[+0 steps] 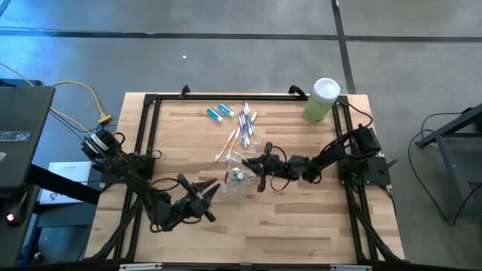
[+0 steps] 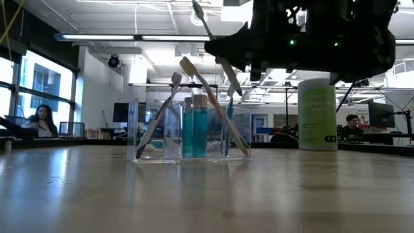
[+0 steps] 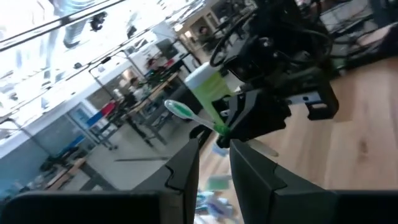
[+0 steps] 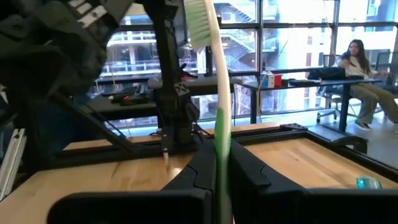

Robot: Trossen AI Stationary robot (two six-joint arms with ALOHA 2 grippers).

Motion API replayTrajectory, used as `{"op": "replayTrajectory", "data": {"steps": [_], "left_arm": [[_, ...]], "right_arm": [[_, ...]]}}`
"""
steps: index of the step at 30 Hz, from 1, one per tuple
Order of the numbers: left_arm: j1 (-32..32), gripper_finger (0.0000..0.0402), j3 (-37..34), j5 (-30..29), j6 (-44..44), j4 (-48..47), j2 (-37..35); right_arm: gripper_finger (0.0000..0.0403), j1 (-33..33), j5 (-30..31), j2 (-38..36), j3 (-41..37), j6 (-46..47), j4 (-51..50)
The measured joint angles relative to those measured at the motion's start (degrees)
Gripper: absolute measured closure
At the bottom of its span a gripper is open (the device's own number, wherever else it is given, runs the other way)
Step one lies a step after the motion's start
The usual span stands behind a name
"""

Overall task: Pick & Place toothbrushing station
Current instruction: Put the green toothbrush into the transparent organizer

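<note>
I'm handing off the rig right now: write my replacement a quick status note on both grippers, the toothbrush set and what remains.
Right gripper: shut on a green-and-white toothbrush, raised over the clear plastic organiser at mid-table.
Left gripper: open, empty, waiting near the table's front left.
Done: organiser holds some toothbrushes and teal tubes.
Left: the held brush; loose multicoloured toothbrushes and two teal-and-white toothpaste tubes toward the far edge.
The light-green canister with white lid stands at the far right corner.
</note>
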Motion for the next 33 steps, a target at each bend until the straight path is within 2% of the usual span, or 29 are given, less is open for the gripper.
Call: {"op": "replayTrajectory", "data": {"steps": [4,12,18,21,26,33], "left_arm": [[0.1,0.0317,0.0,-4.1,1.5,0.8,0.0],[-0.2,0.0317,0.0,-4.5,2.4,0.8,0.0],[-0.4,0.0317,0.0,-4.6,3.3,0.8,0.0],[-0.4,0.0317,0.0,-4.6,3.4,0.8,0.0],[-0.4,0.0317,0.0,-4.6,3.4,0.8,0.0],[-0.4,0.031,0.0,-4.6,3.8,0.6,0.0]], "right_arm": [[0.0392,-1.6,-0.8,0.0,0.0,1.3,-2.0],[0.0391,-2.4,-0.7,5.8,0.0,3.7,-0.6],[0.0378,-1.6,-0.7,6.2,0.0,3.8,-1.1],[0.0366,-1.1,-0.3,6.2,0.0,6.6,-1.3],[0.0347,0.2,5.0,6.2,0.0,5.8,-3.8],[0.0307,3.8,11.0,4.9,0.0,-3.7,-3.8]]}}
